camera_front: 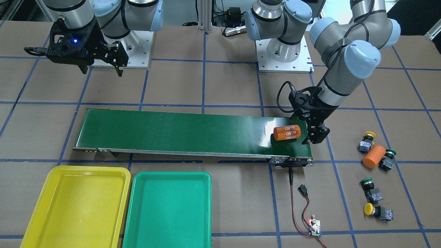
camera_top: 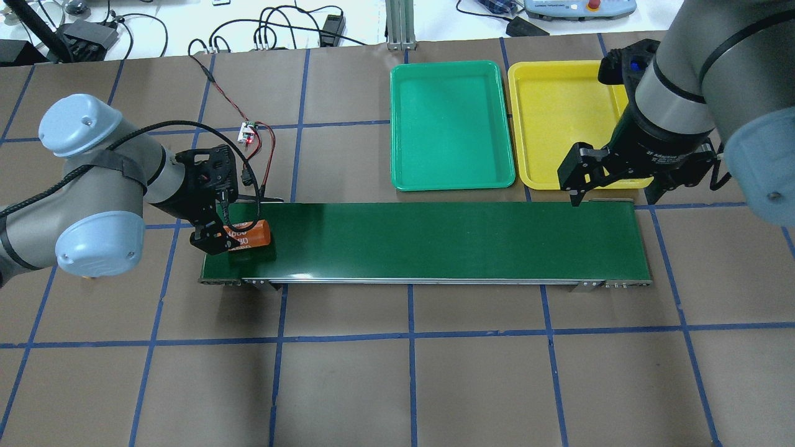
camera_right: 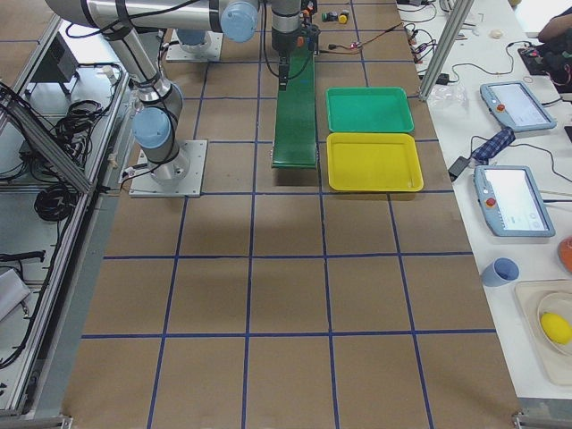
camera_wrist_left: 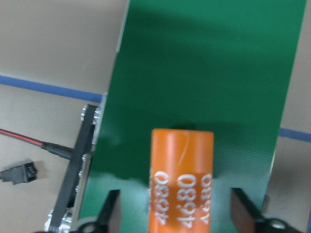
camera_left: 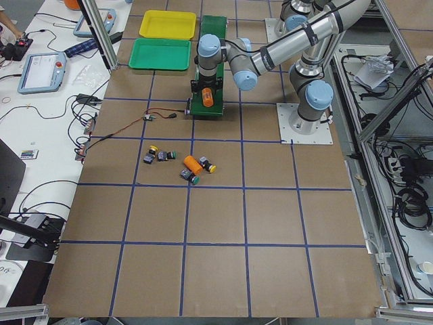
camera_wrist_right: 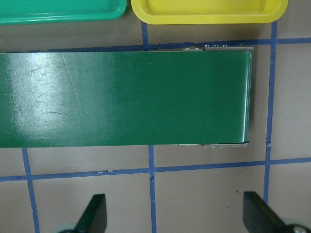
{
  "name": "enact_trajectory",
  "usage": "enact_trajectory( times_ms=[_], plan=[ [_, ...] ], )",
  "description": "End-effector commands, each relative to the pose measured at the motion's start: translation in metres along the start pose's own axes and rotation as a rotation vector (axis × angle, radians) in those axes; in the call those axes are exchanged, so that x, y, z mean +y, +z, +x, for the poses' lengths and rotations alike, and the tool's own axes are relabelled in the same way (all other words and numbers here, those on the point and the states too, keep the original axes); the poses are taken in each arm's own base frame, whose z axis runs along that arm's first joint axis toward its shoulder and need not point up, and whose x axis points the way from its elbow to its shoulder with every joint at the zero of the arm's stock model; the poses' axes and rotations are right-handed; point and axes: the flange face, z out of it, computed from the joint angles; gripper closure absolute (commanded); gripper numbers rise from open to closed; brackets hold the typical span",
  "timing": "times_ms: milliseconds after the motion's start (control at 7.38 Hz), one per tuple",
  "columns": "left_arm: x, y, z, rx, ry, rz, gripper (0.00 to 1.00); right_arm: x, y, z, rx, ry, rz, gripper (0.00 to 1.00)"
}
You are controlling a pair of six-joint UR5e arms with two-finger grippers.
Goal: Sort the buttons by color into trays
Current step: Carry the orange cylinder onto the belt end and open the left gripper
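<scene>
Several buttons lie on the brown table past the conveyor's end: a yellow button (camera_front: pixel 368 140), a green button (camera_front: pixel 388 159), a second green button (camera_front: pixel 370 188) and a second yellow button (camera_front: pixel 377 210). The empty yellow tray (camera_front: pixel 51 193) and green tray (camera_front: pixel 148 206) sit side by side along the belt's long side. My left gripper (camera_front: pixel 310 130) is open over the belt's end. Its fingers (camera_wrist_left: pixel 111 209) straddle an orange cylinder marked 4680 (camera_wrist_left: pixel 182 174) with gaps on both sides. My right gripper (camera_top: pixel 612 197) hangs open above the opposite belt end, holding nothing.
The long dark-green conveyor belt (camera_front: pixel 179 132) runs across the table's middle. A second orange cylinder (camera_front: pixel 373 156) lies among the buttons. A small circuit board with red and black wires (camera_front: pixel 314 227) lies near the belt's end by the left arm.
</scene>
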Motion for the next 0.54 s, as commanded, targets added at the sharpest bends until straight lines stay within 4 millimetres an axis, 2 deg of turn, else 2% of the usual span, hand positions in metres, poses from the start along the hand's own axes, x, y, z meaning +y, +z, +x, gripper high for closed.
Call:
enact_trajectory(
  times_ms=[0, 136, 271, 407],
  plan=[
    [0.08, -0.027, -0.041, -0.031, -0.217, -0.019, 0.0, 0.0, 0.0, 0.0, 0.0, -0.001, 0.0, 0.0],
    [0.133, -0.045, -0.067, -0.056, -0.355, -0.013, 0.0, 0.0, 0.002, -0.001, -0.003, -0.003, -0.005, 0.0],
    [0.166, -0.052, -0.089, -0.066, -0.457, -0.013, 0.0, 0.0, 0.006, 0.0, 0.004, -0.001, -0.012, 0.0],
    [0.181, -0.049, -0.117, -0.072, -0.594, -0.021, 0.0, 0.002, 0.009, 0.0, 0.004, -0.003, -0.017, 0.0]
  ],
)
